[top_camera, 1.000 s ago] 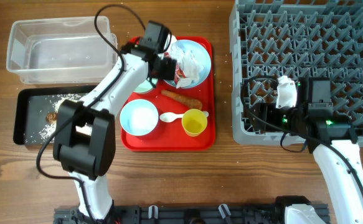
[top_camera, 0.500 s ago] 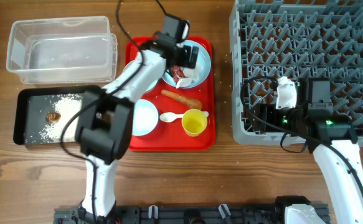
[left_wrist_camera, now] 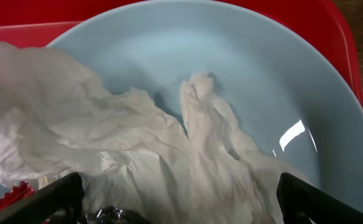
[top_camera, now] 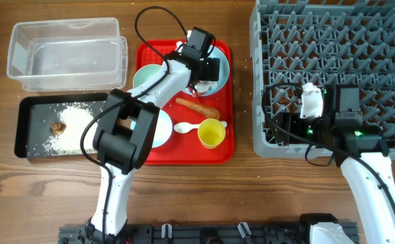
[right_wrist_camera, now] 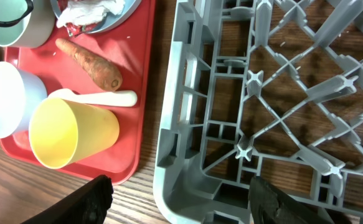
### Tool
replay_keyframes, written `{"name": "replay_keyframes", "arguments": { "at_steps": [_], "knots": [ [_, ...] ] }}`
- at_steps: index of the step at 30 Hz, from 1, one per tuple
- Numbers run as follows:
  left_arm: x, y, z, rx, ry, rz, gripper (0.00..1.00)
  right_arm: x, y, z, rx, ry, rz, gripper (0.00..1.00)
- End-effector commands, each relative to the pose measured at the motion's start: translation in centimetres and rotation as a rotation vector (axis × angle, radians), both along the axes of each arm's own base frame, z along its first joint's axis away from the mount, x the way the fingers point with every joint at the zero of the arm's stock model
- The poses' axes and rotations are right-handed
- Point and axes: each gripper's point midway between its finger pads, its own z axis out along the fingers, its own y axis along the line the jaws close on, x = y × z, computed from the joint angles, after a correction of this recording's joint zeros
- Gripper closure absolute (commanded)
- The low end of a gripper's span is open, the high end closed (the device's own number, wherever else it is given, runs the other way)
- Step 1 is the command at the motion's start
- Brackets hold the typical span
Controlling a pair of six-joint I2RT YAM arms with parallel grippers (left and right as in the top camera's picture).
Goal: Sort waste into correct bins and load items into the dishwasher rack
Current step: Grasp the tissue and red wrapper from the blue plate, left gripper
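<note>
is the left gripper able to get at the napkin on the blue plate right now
Probably yes. The left gripper is open down at the crumpled napkin on the blue plate, a finger at either side, and the napkin lies between them.

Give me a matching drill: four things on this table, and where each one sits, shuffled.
Things:
1. napkin
2. rice grains
3. carrot
4. clear tub

Places:
A. directly on the red tray
B. on the bare table
C. on the blue plate
D. in the black tray

Pairs: 1-C, 2-D, 3-A, 4-B
</note>
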Motion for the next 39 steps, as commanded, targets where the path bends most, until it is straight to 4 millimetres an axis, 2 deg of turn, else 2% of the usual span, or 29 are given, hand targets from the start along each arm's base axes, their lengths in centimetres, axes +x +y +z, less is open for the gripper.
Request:
{"name": "replay_keyframes", "arguments": {
  "at_steps": [1, 2, 3, 6, 9, 12, 13, 16, 19, 23, 27, 29, 32, 37, 39],
  "knots": [
    [-0.5, 0.5, -1.8, 0.016, 0.044, 0.026, 0.25, 0.5, -0.3, 0.6, -0.004, -0.017, -0.019, 0.27],
    [-0.6, 0.6, -1.9, 0.019, 0.050, 0.026, 0.38, 0.5, -0.3, 0.6, -0.003, -0.016, -0.019, 0.27],
    [-0.8, 0.7, -2.0, 0.023, 0.056, 0.026, 0.62, 0.5, -0.3, 0.6, -0.003, -0.016, -0.019, 0.27],
    [-1.0, 0.8, -2.1, 0.028, 0.066, 0.026, 0.94, 0.5, -0.3, 0.6, -0.003, -0.016, -0.020, 0.27],
    [-0.9, 0.8, -2.0, 0.026, 0.064, 0.026, 0.96, 0.5, -0.3, 0.6, -0.003, -0.015, -0.020, 0.27],
    [-0.5, 0.7, -1.0, 0.016, 0.044, 0.028, 0.96, 0.5, -0.3, 0.6, -0.003, -0.015, -0.021, 0.27],
    [-0.1, 0.7, 0.2, 0.005, 0.025, 0.032, 0.96, 0.5, -0.3, 0.6, -0.003, -0.015, -0.021, 0.27],
    [1.7, 1.1, 6.0, -0.043, -0.068, 0.052, 0.96, 0.4, -0.3, 0.6, -0.003, -0.013, -0.021, 0.27],
    [2.8, 2.0, 10.8, -0.080, -0.144, 0.074, 0.96, 0.4, -0.3, 0.5, -0.003, -0.010, -0.021, 0.27],
    [3.1, 3.4, 15.9, -0.118, -0.230, 0.097, 0.96, 0.3, -0.3, 0.5, -0.003, -0.008, -0.021, 0.27],
    [3.0, 4.8, 19.9, -0.142, -0.299, 0.114, 0.96, 0.3, -0.3, 0.5, -0.003, -0.008, -0.021, 0.27],
    [3.2, 6.3, 21.5, -0.146, -0.331, 0.133, 0.96, 0.3, -0.3, 0.5, -0.003, -0.009, -0.021, 0.27],
    [4.0, 10.4, 23.3, -0.118, -0.379, 0.202, 0.96, 0.4, -0.3, 0.5, -0.003, -0.010, -0.021, 0.27],
    [5.7, 21.1, 22.9, -0.049, -0.388, 0.383, 0.96, 0.4, -0.3, 0.6, -0.003, -0.012, -0.021, 0.27],
    [6.1, 24.6, 22.5, -0.036, -0.390, 0.447, 0.96, 0.4, -0.3, 0.6, -0.003, -0.012, -0.021, 0.27]
  ]
}}
